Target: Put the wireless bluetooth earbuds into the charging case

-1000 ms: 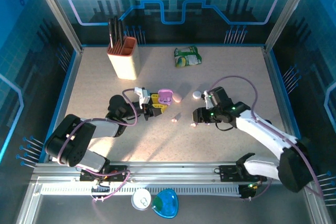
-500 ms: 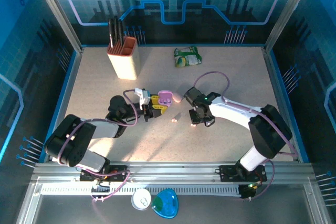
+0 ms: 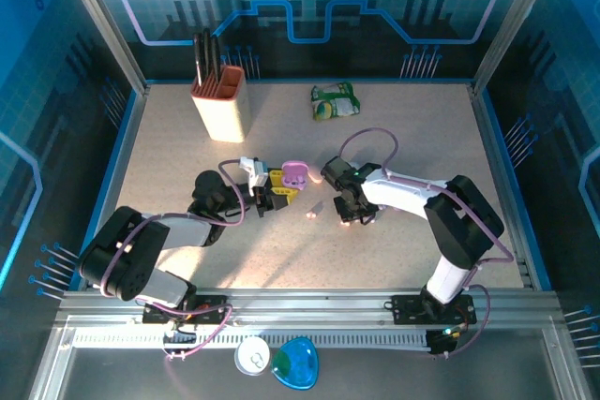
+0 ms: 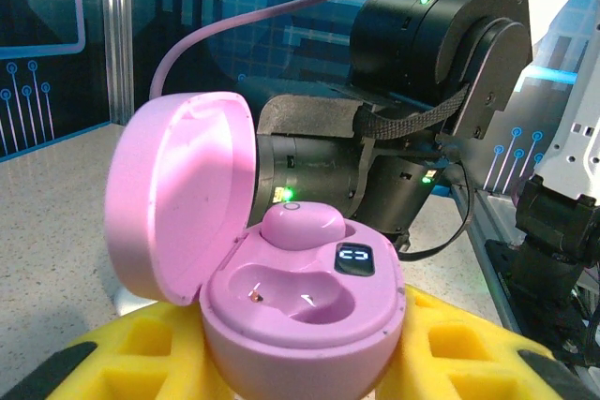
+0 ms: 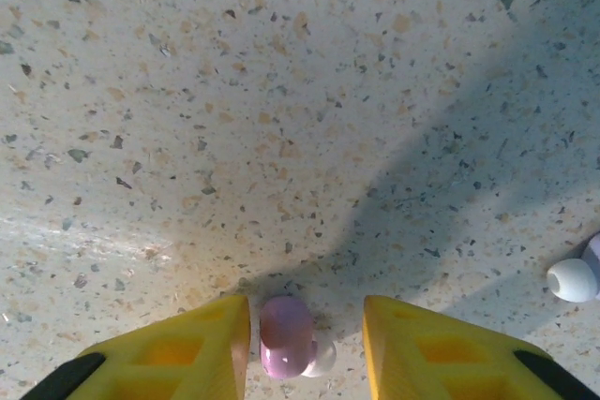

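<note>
Pink charging case [image 4: 300, 316], lid swung open to the left in the left wrist view, is pinched between the yellow fingers [image 4: 450, 348] of the left pincer [image 3: 278, 188], near the middle of the speckled worktop [image 3: 403, 128]. One pink earbud [image 4: 302, 225] is seated in the case's far socket. The near socket [image 4: 281, 289] is bare.

Right pincer [image 5: 306, 344] is down at the worktop just right of the case, fingers spread and straddling a lilac-pink earbud [image 5: 285, 348] that lies on the surface. The earbud is close against one finger, with a clear gap to the other, so it is not gripped. White-tipped lilac earbud [image 5: 574, 278] lies loose nearby.
</note>
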`<state>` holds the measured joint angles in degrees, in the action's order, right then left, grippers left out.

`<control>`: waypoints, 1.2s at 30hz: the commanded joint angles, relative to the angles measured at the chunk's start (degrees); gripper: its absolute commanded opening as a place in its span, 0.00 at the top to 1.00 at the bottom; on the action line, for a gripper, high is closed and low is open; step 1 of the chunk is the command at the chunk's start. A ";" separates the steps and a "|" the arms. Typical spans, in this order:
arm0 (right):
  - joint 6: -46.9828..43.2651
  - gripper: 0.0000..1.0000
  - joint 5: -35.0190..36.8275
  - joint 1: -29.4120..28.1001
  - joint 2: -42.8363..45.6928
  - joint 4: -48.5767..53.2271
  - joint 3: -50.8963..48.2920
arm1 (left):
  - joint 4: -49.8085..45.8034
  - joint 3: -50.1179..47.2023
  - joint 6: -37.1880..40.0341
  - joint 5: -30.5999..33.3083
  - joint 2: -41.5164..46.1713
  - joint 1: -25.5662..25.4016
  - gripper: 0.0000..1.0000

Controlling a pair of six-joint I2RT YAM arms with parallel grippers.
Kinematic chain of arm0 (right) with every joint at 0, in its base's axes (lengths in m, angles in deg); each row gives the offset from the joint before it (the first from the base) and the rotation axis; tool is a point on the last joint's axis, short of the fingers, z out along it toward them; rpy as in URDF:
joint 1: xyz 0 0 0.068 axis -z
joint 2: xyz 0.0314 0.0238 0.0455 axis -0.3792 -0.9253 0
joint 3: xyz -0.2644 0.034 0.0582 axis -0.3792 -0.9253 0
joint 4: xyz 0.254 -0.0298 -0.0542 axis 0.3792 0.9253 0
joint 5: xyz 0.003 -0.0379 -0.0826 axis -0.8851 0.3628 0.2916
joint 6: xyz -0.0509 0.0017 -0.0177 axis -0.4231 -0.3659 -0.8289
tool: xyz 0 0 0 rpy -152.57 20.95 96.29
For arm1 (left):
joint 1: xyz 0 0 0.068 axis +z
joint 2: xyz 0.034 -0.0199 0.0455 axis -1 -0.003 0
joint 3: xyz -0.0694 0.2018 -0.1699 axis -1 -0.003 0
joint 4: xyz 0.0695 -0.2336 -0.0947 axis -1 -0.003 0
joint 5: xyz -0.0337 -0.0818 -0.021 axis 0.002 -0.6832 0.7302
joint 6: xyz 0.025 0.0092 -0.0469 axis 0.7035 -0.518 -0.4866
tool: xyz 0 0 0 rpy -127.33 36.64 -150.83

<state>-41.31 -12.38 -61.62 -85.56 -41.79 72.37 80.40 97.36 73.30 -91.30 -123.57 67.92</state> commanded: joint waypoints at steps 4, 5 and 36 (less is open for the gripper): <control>-0.54 0.59 -0.07 -1.25 -0.71 1.41 0.65 | 0.18 -0.37 1.78 0.13 1.16 0.29 0.73; -0.49 0.59 0.12 -1.38 -0.69 1.64 0.59 | 0.29 -0.38 1.69 0.10 1.11 0.35 0.72; -0.40 0.68 8.65 -4.42 -4.43 7.58 4.34 | 2.48 -0.84 0.83 0.11 -0.21 0.30 0.72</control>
<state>-41.72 -4.88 -65.14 -88.55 -35.76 75.58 80.64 97.16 73.25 -91.30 -123.57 67.92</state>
